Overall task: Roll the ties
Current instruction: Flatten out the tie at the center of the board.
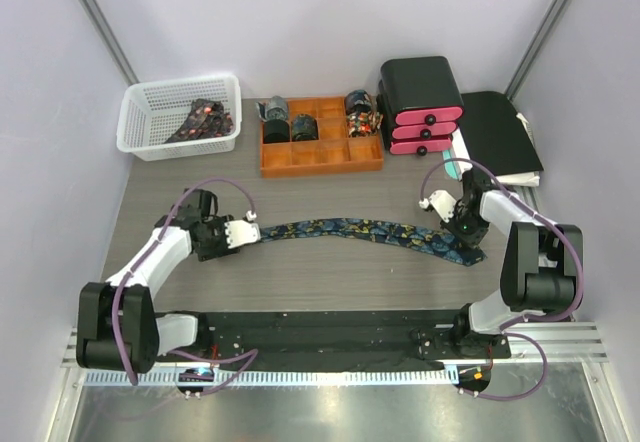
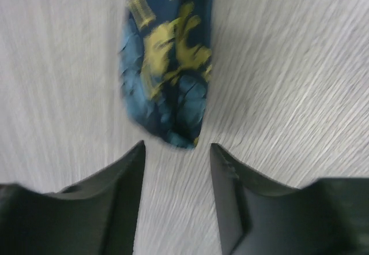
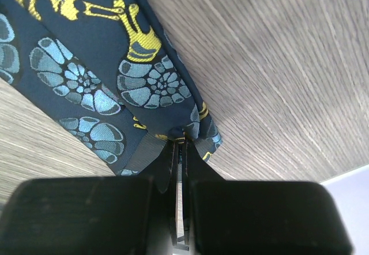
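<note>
Left gripper had its fingers spread apart, and the narrow end of the tie sat on the table just past the tips, not between them. The tie ran flat across to the right gripper, which was pinched tight on the wide end's edge
</note>
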`<state>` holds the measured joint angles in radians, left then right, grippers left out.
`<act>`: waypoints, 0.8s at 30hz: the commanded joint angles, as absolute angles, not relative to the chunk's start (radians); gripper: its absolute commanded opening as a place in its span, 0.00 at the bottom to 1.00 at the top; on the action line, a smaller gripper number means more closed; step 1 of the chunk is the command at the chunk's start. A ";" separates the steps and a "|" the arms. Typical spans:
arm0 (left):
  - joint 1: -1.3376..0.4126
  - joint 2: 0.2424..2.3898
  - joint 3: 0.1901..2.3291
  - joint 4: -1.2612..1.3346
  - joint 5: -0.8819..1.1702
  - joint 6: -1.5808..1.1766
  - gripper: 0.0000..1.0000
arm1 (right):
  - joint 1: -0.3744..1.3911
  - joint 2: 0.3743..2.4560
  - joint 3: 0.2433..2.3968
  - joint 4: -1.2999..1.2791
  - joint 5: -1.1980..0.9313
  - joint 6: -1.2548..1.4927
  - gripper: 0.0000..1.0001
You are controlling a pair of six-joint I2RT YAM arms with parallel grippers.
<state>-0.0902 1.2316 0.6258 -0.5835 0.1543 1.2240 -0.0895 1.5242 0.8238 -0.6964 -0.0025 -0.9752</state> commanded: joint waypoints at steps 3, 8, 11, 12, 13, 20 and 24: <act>-0.066 1.112 0.765 -0.751 0.259 1.182 0.73 | -0.094 1.514 0.831 -0.729 -0.083 -1.104 0.02; -0.126 1.201 0.853 -0.787 0.310 1.063 0.85 | -0.092 1.508 0.906 -0.813 -0.136 -1.124 0.10; -0.147 1.282 0.879 -0.756 0.292 1.006 0.87 | -0.094 1.528 0.977 -0.879 -0.158 -1.092 0.18; -0.149 1.345 0.891 -0.750 0.285 0.993 0.87 | -0.094 1.532 1.006 -0.900 -0.164 -1.086 0.26; -0.149 1.374 0.917 -0.727 0.279 0.979 0.87 | -0.094 1.539 1.018 -0.917 -0.182 -1.083 0.29; -0.158 1.574 1.023 -0.690 0.255 0.920 0.86 | -0.094 1.577 1.019 -0.960 -0.227 -1.029 0.42; -0.175 1.585 0.951 -0.667 0.212 1.059 0.78 | -0.092 1.626 0.988 -0.927 -0.201 -1.006 0.43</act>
<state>-0.1570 1.5894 0.9848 -0.6895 0.2428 0.9604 -0.0929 1.5852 1.0046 -0.9207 -0.1898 -1.0405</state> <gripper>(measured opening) 0.812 0.430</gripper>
